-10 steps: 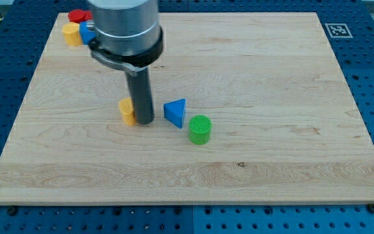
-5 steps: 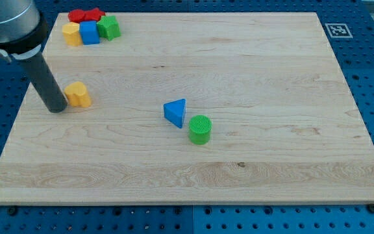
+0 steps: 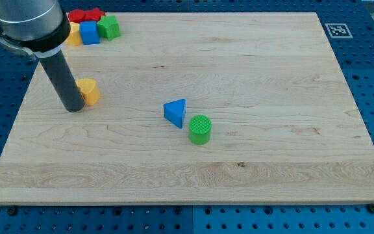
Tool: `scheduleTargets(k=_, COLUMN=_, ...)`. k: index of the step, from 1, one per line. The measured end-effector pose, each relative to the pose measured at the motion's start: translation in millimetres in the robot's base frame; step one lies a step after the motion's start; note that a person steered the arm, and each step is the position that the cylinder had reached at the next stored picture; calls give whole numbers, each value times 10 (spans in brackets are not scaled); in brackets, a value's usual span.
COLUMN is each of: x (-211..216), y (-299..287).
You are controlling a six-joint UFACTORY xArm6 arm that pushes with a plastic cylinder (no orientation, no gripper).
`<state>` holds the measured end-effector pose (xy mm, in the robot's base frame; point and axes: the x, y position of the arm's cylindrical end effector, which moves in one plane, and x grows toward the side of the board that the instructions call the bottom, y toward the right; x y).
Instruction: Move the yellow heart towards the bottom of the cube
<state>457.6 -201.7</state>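
Note:
The yellow heart (image 3: 90,91) lies on the wooden board at the view's left. My tip (image 3: 74,108) rests on the board right against the heart's left side, slightly below it. The blue cube (image 3: 89,32) stands in a cluster at the view's top left, well above the heart. The rod partly hides the cluster's left end.
Beside the cube are a green block (image 3: 109,26), red blocks (image 3: 84,15) and a yellow block (image 3: 74,36). A blue triangular block (image 3: 176,112) and a green cylinder (image 3: 200,129) sit near the board's (image 3: 271,97) middle. A marker tag (image 3: 336,30) is at the top right.
The heart was pushed left from the board's middle, then slightly right. My tip went from its right side to its left side and now sits a little further right.

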Motion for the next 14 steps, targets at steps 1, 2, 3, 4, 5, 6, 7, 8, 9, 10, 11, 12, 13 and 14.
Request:
scheduleTargets(k=1, x=-81, y=42)
scheduleTargets(k=2, x=-167, y=210)
scheduleTargets(k=3, x=-297, y=387)
scheduleTargets(k=4, x=-503, y=533)
scheduleTargets(k=5, x=-738, y=726)
scheduleTargets(k=6, x=-1007, y=890)
scheduleTargets(k=7, x=-1272, y=917)
scheduleTargets(k=8, x=-1463, y=917)
scheduleTargets(k=9, x=-1495, y=917)
scheduleTargets(k=10, x=-1367, y=1142)
scheduleTargets(k=11, x=-1120, y=1112)
scheduleTargets(k=12, x=-1090, y=1083)
scheduleTargets(k=13, x=-1116, y=1011)
scheduleTargets(k=14, x=-1237, y=831)
